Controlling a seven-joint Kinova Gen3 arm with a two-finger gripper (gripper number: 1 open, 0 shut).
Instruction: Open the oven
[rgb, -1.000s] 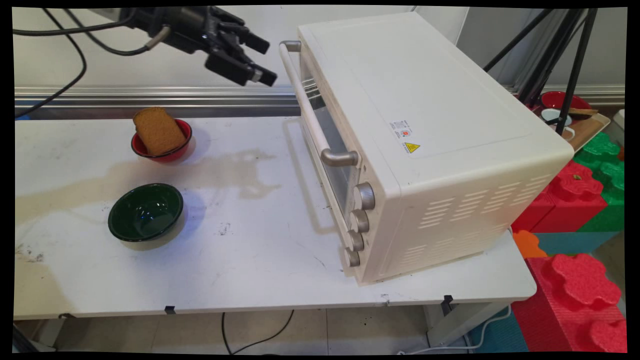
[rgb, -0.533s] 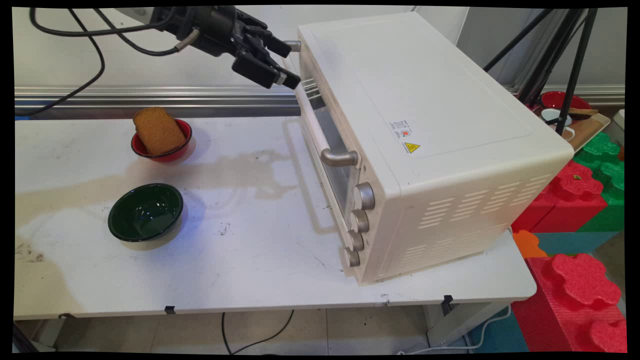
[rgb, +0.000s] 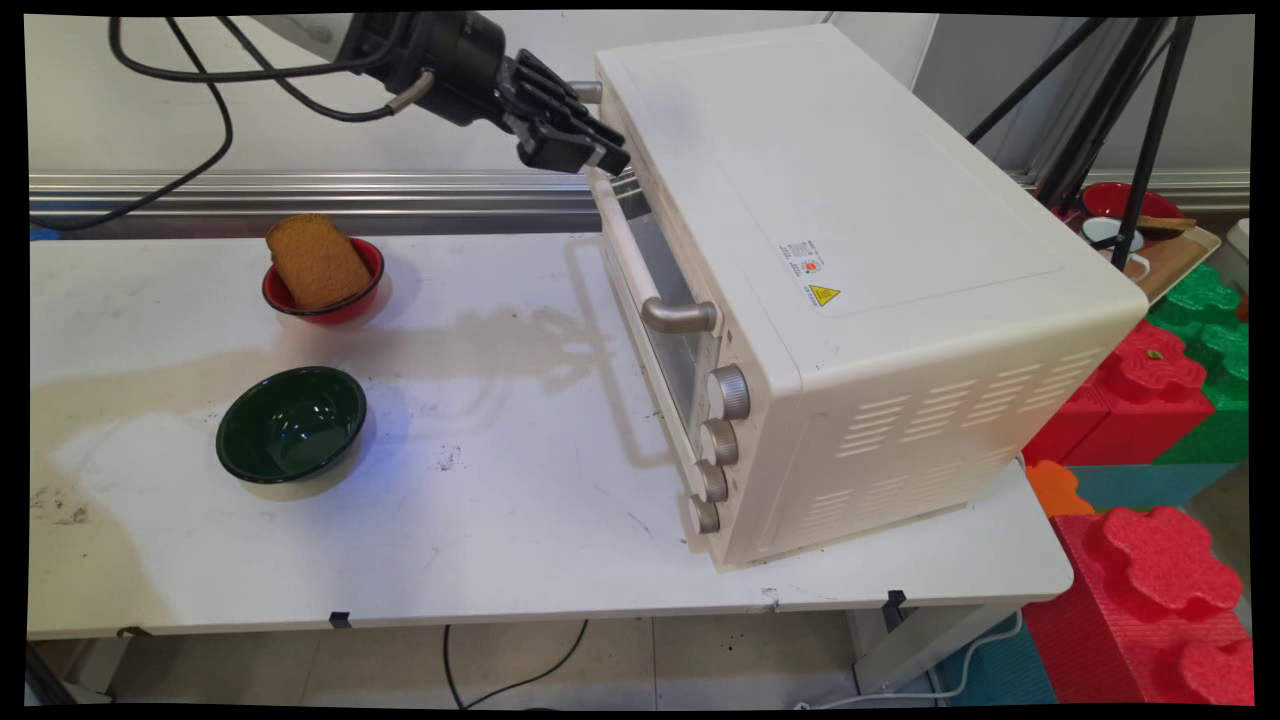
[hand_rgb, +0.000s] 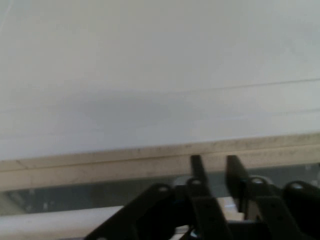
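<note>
Hand (rgb: 605, 155) hovers at the far end of the oven's (rgb: 850, 250) door handle (rgb: 625, 235), fingers nearly pinched together with nothing between them. Risk: from this angle it could jam against the oven's top edge, shoving it across the tabletop (rgb: 480, 520).

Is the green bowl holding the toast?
No: the green bowl holds no toast; the toast leans in the red bowl behind it.

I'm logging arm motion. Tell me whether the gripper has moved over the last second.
Yes. The gripper has travelled rightward and slightly down toward the toaster oven, which stayed put. It now sits at the far end of the oven's door handle.
</note>
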